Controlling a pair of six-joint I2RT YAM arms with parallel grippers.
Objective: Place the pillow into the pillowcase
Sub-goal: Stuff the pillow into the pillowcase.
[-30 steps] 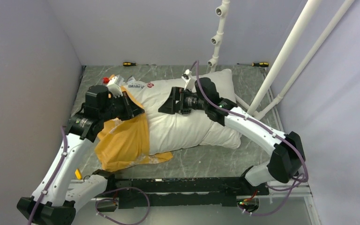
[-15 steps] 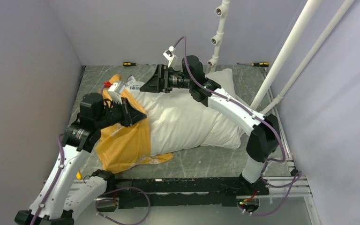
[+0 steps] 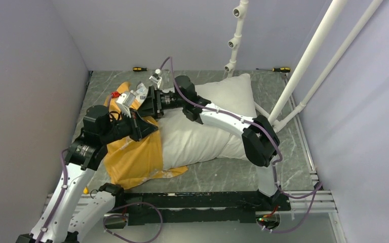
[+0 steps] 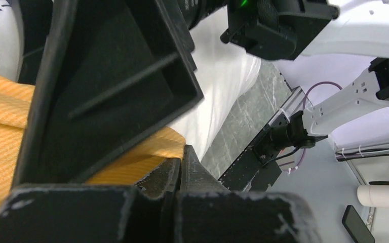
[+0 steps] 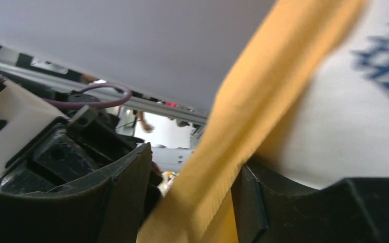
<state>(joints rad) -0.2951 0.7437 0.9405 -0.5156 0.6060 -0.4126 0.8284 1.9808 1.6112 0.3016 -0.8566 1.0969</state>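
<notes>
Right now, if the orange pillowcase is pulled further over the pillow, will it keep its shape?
Probably not: the pillowcase lies creased and draped over the pillow. It is likely light too, since its lifted edge draws into a thin band. It may snag on the plump pillow.

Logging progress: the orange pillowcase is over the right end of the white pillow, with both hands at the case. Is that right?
Not quite: the pillowcase is over the left end of the pillow, as the top view shows. The left hand and right hand are both at the case.
</notes>
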